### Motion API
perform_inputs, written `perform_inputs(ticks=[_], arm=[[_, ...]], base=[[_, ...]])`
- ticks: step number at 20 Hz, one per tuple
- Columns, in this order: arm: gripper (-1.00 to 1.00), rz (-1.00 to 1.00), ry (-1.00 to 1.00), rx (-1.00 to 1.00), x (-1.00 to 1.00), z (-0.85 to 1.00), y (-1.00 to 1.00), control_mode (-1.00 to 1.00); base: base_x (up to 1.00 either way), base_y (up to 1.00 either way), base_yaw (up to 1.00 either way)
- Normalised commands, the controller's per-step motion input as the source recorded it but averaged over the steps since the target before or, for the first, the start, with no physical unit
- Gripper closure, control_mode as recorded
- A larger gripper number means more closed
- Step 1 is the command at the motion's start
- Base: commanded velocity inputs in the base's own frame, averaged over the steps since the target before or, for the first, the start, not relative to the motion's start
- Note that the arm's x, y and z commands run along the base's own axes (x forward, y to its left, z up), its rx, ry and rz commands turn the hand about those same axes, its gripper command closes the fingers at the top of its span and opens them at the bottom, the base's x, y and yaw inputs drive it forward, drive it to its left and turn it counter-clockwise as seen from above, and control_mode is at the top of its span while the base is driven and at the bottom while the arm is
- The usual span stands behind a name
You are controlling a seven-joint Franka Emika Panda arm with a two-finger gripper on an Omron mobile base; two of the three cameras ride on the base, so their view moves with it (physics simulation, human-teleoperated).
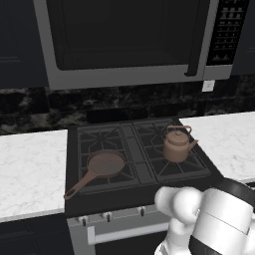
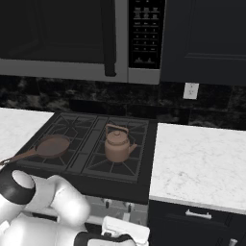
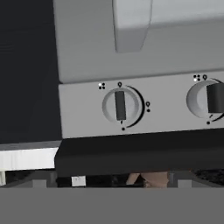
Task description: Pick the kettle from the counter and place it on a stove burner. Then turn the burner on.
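The copper-brown kettle [image 1: 177, 144] [image 2: 117, 144] stands upright on the stove's front right burner [image 1: 191, 167] [image 2: 113, 168]; a sliver of the kettle [image 3: 151, 178] shows at the bottom of the rolled hand view. My arm is bent low in front of the stove, and the hand [image 2: 122, 230] is level with the control panel. The hand view looks straight at one knob [image 3: 120, 106], its bar vertical, with a second knob [image 3: 210, 98] at the right edge. The fingertips are hidden, so the jaws' state is unclear. White marble counter [image 1: 30, 164] [image 2: 202, 163] flanks the stove.
A brown frying pan [image 1: 104, 164] [image 2: 50, 146] sits on the front left burner, handle pointing left and forward. A microwave [image 1: 124, 40] hangs above the stove. The oven door handle [image 3: 131, 22] lies close to the knobs. Dark drawers [image 2: 197, 216] are under the right counter.
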Motion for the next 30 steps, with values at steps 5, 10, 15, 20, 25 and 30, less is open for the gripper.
perform_inputs(ticks=[5,10,15,20,25,30], arm=[[-1.00,0.10,-0.07,0.01,0.00,0.00,0.00,-1.00],[-1.00,0.14,-0.07,0.00,0.15,0.00,0.00,-1.00],[-1.00,0.06,-0.01,0.00,0.09,0.01,0.10,-1.00],[-1.00,0.01,0.00,0.00,0.00,0.00,0.29,-1.00],[-1.00,0.00,-0.07,0.00,0.02,0.12,0.38,-1.00],[-1.00,0.00,0.00,0.00,0.32,0.13,0.17,-1.00]], base=[[0.00,0.00,0.00],[0.00,0.00,0.00],[0.00,0.00,0.00],[0.00,0.00,0.00],[0.00,0.00,0.00],[0.00,0.00,0.00]])
